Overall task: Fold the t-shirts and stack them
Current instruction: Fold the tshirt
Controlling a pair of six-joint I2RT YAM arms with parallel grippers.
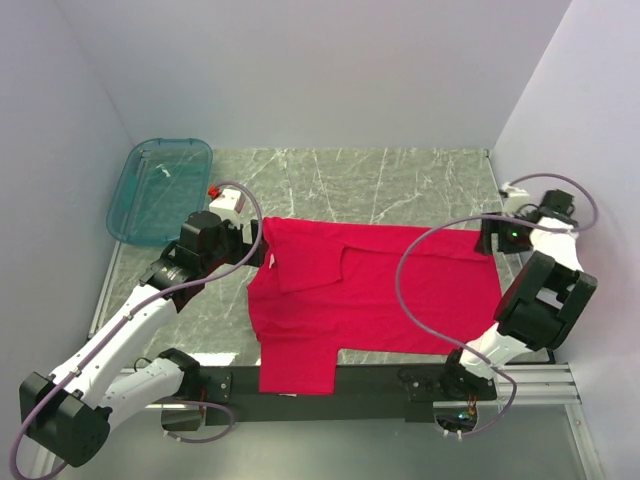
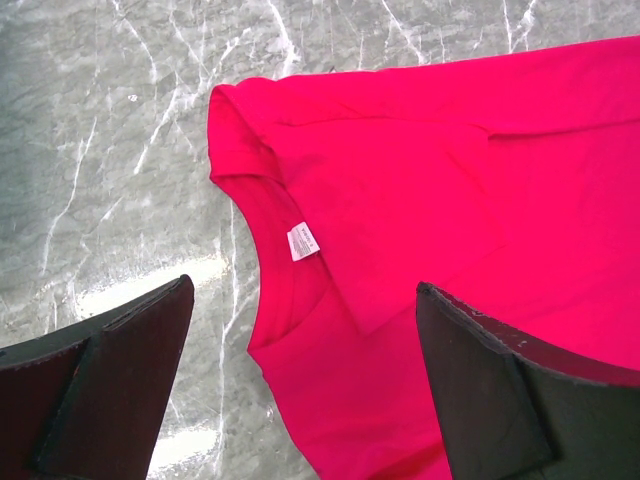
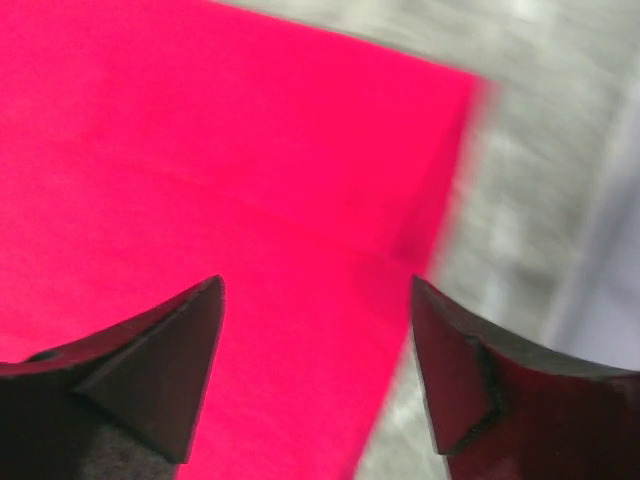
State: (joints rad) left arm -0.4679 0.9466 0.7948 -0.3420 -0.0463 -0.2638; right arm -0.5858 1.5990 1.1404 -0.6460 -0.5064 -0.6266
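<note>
The shirt (image 1: 400, 290) lies flat on the counter (image 1: 400, 175). Its long axis runs straight across from one pincer to the other, neck end at the left pincer (image 2: 305, 390) and hem end at the right pincer (image 3: 315, 380). Both pincers hang wide open above the cloth with nothing in them.

The neckline sits right below the left one, with the white label (image 2: 302, 242) just ahead of its gap. A sleeve is folded inward over the chest, toward its right finger. At the right pincer the shirt's hem edge passes between the fingers, so the right finger stands over bare counter. The far hem corner is just ahead, though that view is blurred. One flap of the shirt droops off the near edge, between the arm bases.

I'd say the right arm is closer to its own end than the left. Any fold across that axis would want both coming down together, left at the collar and right at the hem.
</note>
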